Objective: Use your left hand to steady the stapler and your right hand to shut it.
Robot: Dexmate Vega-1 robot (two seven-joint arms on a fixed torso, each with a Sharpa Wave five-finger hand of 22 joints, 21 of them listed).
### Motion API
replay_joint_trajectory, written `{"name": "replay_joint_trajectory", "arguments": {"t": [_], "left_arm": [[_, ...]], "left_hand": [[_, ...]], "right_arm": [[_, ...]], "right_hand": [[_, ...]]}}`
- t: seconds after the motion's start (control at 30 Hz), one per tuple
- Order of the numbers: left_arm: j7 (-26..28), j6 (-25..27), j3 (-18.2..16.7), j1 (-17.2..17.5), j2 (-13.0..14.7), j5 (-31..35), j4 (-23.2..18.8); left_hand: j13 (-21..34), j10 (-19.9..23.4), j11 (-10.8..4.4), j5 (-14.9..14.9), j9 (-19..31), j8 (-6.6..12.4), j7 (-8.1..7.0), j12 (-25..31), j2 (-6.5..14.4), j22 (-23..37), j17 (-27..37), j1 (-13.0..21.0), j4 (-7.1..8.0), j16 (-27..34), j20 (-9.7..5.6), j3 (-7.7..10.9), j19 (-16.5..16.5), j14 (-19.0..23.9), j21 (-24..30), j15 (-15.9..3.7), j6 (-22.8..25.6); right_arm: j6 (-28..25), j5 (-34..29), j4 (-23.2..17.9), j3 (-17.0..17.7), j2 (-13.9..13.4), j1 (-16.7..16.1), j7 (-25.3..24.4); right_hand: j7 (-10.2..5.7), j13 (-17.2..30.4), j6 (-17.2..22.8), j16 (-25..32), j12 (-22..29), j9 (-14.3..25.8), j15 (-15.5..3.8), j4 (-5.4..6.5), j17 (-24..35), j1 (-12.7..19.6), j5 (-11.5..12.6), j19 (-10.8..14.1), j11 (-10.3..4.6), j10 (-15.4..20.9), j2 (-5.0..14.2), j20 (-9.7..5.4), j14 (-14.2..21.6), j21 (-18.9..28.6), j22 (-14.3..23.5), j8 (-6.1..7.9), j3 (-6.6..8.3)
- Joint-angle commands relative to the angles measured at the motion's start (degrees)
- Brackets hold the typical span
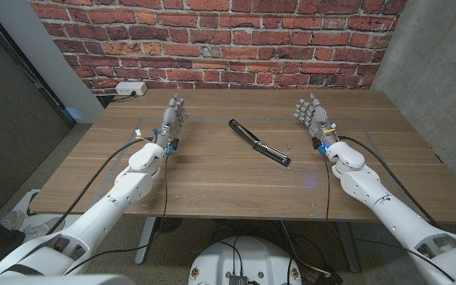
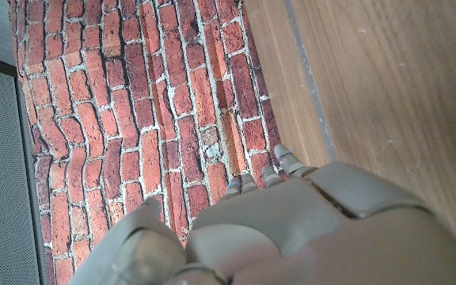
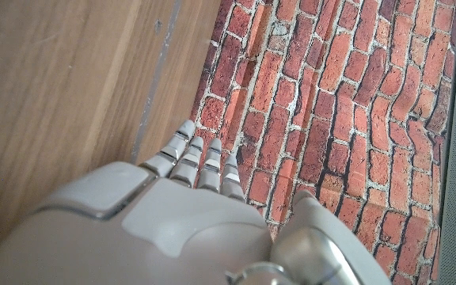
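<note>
You face a red brick wall [image 1: 212, 39] behind the wooden table [image 1: 212, 170]; a grey concrete wall [image 1: 438, 55] stands right.

stapler [image 1: 260, 142] detail too small, arms cropped

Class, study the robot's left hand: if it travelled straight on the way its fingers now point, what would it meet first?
Probably the brick wall. The left hand points across the wooden table toward its far edge, and no object shows ahead of the fingers. The opened stapler lies off to the side, though depth is hard to judge.
</note>
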Motion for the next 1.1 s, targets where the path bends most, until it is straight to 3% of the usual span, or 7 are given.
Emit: {"name": "replay_joint_trajectory", "arguments": {"t": [0.03,0.2,0.27,0.43,0.7,0.97,1.1], "left_arm": [[-0.5,0.0,0.8,-2.4,-0.6,1.4,1.9],[3.0,2.9,1.4,-2.5,0.8,3.9,-0.9],[4.4,4.2,1.8,-2.5,1.3,4.9,-2.0],[5.2,7.2,3.2,-3.5,3.2,7.5,-3.8],[4.1,9.8,5.4,-6.0,5.8,11.2,-5.7],[0.7,9.2,7.2,-8.3,7.5,13.5,-6.1],[-0.7,9.8,7.9,-9.2,8.7,14.6,-7.1]], "left_hand": [[0.2,-13.0,0.63,0.5,0.3,2.2,-0.04,0.7,4.5,0.2,0.1,0.5,0.06,0.8,-1.76,-0.33,-8.5,-12.3,0.5,0.09,-11.3],[0.2,-13.8,-0.48,0.3,0.3,0.87,-2.38,0.3,2.9,0.0,0.0,2.2,-1.33,0.4,-1.85,-0.49,-8.9,-12.6,-0.2,-0.12,-14.5],[0.2,-12.2,0.36,0.0,0.1,0.99,-3.4,0.7,1.6,-0.1,-0.1,4.8,-3.11,0.7,-0.49,-0.26,-7.8,-11.0,-0.3,0.75,-14.3],[0.4,-9.6,-0.28,-0.7,-0.1,1.5,-4.33,1.3,-0.1,-0.1,-0.1,9.6,-6.29,1.1,2.34,0.21,-5.8,-8.1,-0.6,0.73,-13.2],[0.6,-3.6,-1.31,-2.1,-0.3,3.38,-4.42,2.6,-1.2,0.0,0.0,16.5,-10.74,1.5,2.54,1.09,-3.3,-3.8,-0.9,0.32,-7.6],[0.6,-0.5,-0.77,-3.1,-0.3,4.12,-4.37,2.8,0.7,0.2,0.1,19.8,-12.05,1.9,2.94,2.3,-1.3,-0.4,-0.7,0.73,-4.4],[0.6,-0.1,-0.68,-3.6,-0.3,4.01,-4.12,2.6,1.1,0.2,0.1,21.1,-12.75,1.6,0.8,2.66,0.0,0.0,-0.5,0.01,-4.0]], "right_arm": [[-3.6,-6.5,2.6,5.6,5.3,0.5,5.3],[-3.0,-8.8,3.4,8.2,7.3,0.4,6.3],[-3.1,-9.4,3.5,9.0,7.7,0.4,6.8],[-3.0,-10.5,4.1,10.7,8.8,0.6,8.1],[-2.2,-11.4,4.3,12.8,10.2,0.3,9.6],[-1.5,-11.8,3.2,14.3,11.0,-1.3,10.0],[-1.4,-11.8,2.0,14.9,11.3,-2.4,9.8]], "right_hand": [[0.06,0.2,0.8,0.3,0.6,0.1,0.72,0.14,0.1,0.1,0.2,0.3,0.32,1.0,0.55,0.59,0.9,0.0,0.2,0.46,0.24],[-0.33,0.2,0.0,-0.1,0.0,0.0,0.66,-0.34,0.1,0.9,0.2,0.3,0.03,-0.3,1.14,0.34,0.2,-0.4,0.2,0.18,0.73],[-0.34,0.2,-0.1,-0.2,0.0,0.0,0.74,-0.53,0.1,1.2,0.2,0.2,-0.05,-0.5,1.24,0.39,-0.2,-0.6,0.2,0.18,0.86],[-0.27,0.2,0.0,-0.3,-0.1,0.0,0.66,-0.94,0.0,1.8,0.2,0.2,0.25,-0.7,1.4,0.5,-0.3,-0.8,0.2,0.27,1.11],[-0.19,0.2,0.2,-0.3,0.0,-0.1,0.58,-1.44,0.0,2.5,0.0,0.2,0.3,-0.5,1.45,0.33,-0.4,-1.1,0.2,0.37,1.33],[-0.17,0.2,0.5,-0.3,0.1,-0.1,0.34,-1.8,0.0,2.9,-0.1,0.3,0.56,-0.3,1.41,0.09,-0.3,-1.2,0.3,0.48,1.44],[-0.08,0.2,0.7,-0.3,0.1,-0.1,0.25,-1.93,0.0,3.0,-0.1,0.4,0.53,-0.2,1.38,0.04,-0.3,-1.3,0.3,0.55,1.46]]}}
